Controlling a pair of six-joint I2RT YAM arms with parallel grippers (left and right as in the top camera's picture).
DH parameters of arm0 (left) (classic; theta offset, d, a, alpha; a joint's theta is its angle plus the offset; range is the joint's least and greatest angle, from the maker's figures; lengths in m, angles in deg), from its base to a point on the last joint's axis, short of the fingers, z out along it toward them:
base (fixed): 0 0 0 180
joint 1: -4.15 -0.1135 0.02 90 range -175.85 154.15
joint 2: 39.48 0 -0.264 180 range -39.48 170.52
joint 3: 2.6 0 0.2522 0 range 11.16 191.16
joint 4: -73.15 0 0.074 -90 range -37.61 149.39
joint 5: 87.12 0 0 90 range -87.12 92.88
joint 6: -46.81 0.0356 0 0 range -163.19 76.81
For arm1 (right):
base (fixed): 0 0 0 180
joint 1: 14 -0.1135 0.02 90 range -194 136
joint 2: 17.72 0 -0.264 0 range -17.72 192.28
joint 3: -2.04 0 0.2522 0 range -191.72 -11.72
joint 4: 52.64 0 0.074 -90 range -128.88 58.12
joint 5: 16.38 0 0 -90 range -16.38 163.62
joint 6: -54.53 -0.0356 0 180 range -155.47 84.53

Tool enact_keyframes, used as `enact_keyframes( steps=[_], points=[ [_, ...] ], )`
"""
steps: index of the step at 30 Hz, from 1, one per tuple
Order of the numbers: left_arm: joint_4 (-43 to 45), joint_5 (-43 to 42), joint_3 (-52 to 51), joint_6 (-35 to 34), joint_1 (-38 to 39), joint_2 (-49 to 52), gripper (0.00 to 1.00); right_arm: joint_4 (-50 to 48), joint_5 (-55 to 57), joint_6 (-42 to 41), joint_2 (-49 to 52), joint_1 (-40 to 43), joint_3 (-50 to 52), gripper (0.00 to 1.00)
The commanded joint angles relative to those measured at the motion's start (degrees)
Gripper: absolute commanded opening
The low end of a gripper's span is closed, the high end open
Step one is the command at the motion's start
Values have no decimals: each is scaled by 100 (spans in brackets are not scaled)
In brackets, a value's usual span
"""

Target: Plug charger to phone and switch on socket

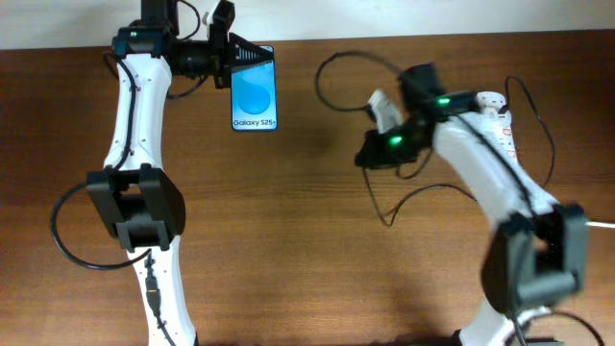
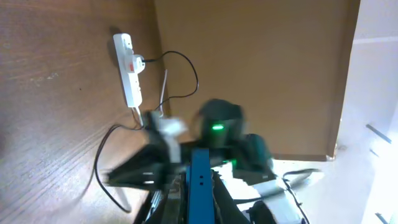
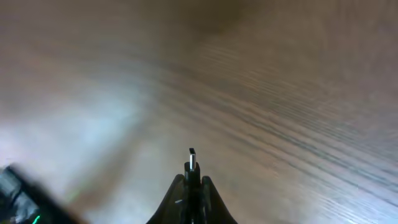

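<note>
The phone, its blue screen reading "Galaxy S25+", is at the far left-centre of the table. My left gripper is shut on its top end; the left wrist view shows the phone edge-on as a blue bar between the fingers. My right gripper is to the right of the phone and apart from it. It is shut on the charger's black connector, whose metal tip sticks out past the fingers. The thin black cable loops around the right arm. The white socket strip lies at the far right, mostly hidden by the right arm in the overhead view.
The brown wooden table ends at a pale wall along its far edge. A black cable loop lies between the phone and the right arm. Each arm's base trails dark cables near the front edge.
</note>
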Motion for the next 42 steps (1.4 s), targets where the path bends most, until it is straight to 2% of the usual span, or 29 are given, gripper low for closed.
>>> enact_keyframes(
  steps=[1,3,5,7,9,10,11,12,21,24,28,30,34,38,40,42],
  points=[
    [-9,-195,74,24,-9,-297,0,-282,721,-1123,557,-205,37,4],
    [-9,-192,74,24,-9,-297,0,-334,699,-1128,767,-205,37,10],
    [-9,-192,74,24,-9,-297,0,-345,680,-1126,802,-201,37,32],
    [-9,-192,74,24,-9,-297,0,-352,680,-1126,800,-195,13,44],
    [-9,-192,74,24,-9,-297,0,-363,684,-1123,800,-195,-26,48],
    [-9,-192,74,24,-9,-297,0,-391,730,-1126,800,-195,-48,52],
    [-9,-192,74,24,-9,-297,0,-439,859,-1126,800,-195,-57,61],
    [-9,-192,74,24,-9,-297,0,-424,1014,-1123,802,-195,-57,64],
    [-9,-192,74,24,-9,-297,0,-22,564,-977,896,-339,-46,57],
    [-9,-192,74,24,-9,-299,0,-144,457,-981,1047,-348,-39,46],
    [-9,-192,74,24,-9,-297,0,-234,459,-997,1099,-356,-35,41],
    [-9,-190,74,24,-9,-297,0,-256,459,-1084,1196,-356,-35,31],
    [-9,-190,74,24,-9,-297,0,-448,374,-1106,1349,-356,-35,22],
    [-9,-190,74,24,-9,-297,0,-643,372,-1108,1349,-352,-35,18],
    [-9,-190,74,24,-9,-297,0,-763,369,-1104,1346,-352,-35,4],
    [-9,-190,74,24,-9,-297,0,-828,372,-1095,1309,-330,-72,4]
  ],
)
